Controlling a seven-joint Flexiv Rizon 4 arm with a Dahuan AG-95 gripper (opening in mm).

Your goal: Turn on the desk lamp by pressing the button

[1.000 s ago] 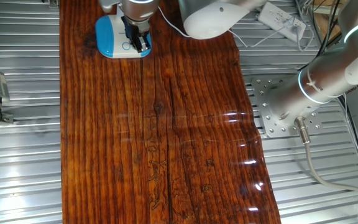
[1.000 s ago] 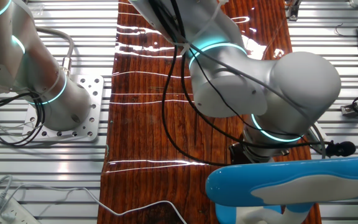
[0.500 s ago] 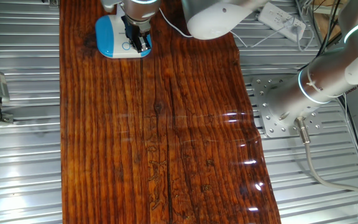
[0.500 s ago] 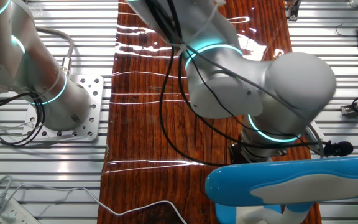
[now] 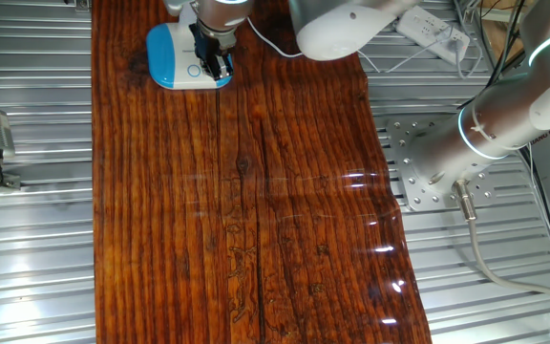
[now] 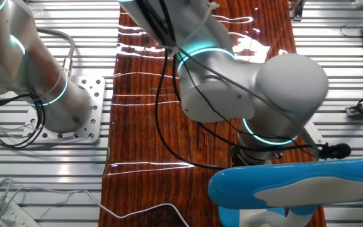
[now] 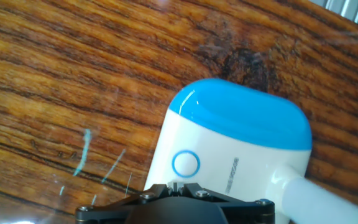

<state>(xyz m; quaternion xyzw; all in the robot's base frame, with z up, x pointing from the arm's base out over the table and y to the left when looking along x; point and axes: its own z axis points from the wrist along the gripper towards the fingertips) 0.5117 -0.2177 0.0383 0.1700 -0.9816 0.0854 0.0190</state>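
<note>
The desk lamp stands at the worktop's far end in one fixed view, with the tool over its right edge, no higher than a second ago. The other fixed view shows the arm shifted left behind the lamp's blue-and-white head. In the hand view the button lies just ahead; the tool's opening cannot be told.

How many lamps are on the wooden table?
1. The lamp sits at the far end of the table, right under the hand. Its button shows in the hand view.
</note>
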